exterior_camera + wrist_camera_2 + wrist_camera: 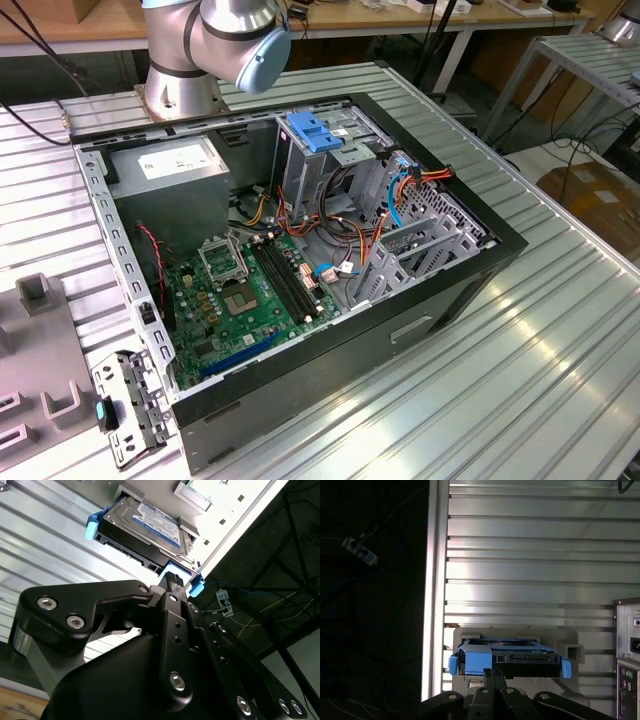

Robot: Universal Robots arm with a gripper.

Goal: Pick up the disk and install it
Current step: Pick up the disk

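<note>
Seemingly closed together, the gripper (pixel 493 671) sits at the blue-railed edge of the disk (pixel 512 656), hiding any contact.

No print was clear enough to read. In the second wrist view, the disk (pixel 141 536) carried a blue-and-white label (pixel 157 522) on its flat metal face, its lettering too fine to make out. In the exterior view, a white sticker (pixel 176 161) with faint dark lines lay on the grey power-supply box (pixel 190 215), at about eleven o'clock from the motherboard (pixel 240 300). In the first wrist view, the case's rear panel (pixel 627 650) bore small marks beside its sockets, also illegible.
</note>
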